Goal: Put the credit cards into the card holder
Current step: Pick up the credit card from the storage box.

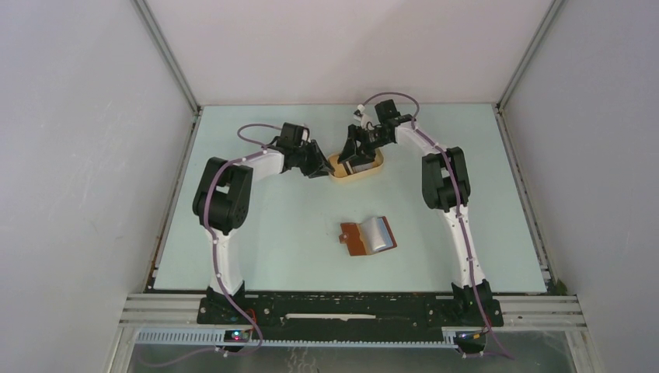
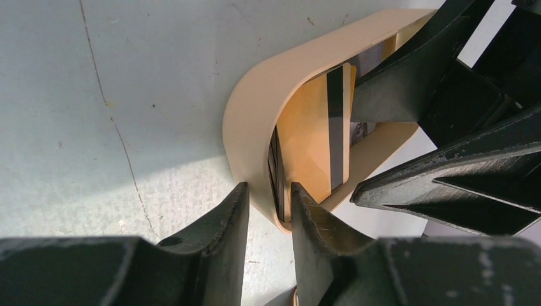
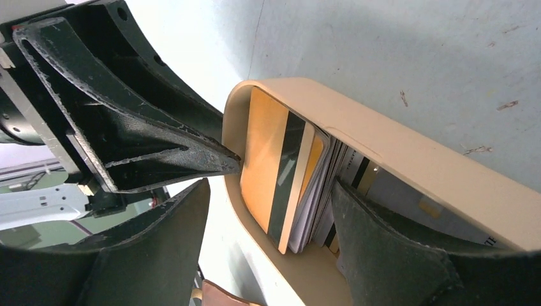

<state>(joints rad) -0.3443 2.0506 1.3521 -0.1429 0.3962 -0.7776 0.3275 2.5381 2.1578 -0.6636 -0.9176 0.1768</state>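
Several credit cards stand on edge in a tan oval tray, an orange card with a dark stripe at the front. My left gripper pinches the tray's end wall, one finger outside and one inside against the cards. My right gripper stands open over the same end, one finger outside the tray and the other behind the card stack. The reddish-brown card holder lies open in the table's middle with its clear plastic sleeves showing.
The two grippers crowd together at the tray's left end, fingers nearly touching. White walls enclose the pale table on three sides.
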